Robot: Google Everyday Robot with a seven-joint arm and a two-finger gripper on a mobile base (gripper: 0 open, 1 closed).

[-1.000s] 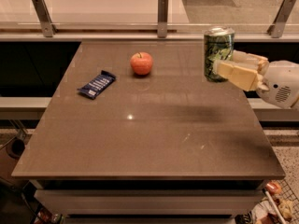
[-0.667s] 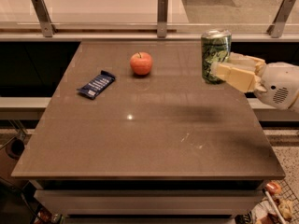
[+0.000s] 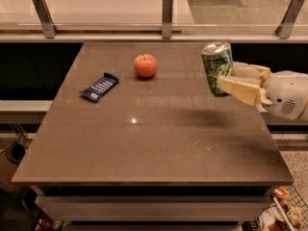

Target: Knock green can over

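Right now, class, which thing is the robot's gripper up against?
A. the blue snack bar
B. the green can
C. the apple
B: the gripper, at the right side of the table, sits against the right side of the green can; the apple and snack bar lie well off to the left.

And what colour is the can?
The can is green with pale markings, best in the camera view; the gripper is beside it.

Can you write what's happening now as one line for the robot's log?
end effector: against green can | green can: tilted, not yet down | apple, blue bar: apart on table
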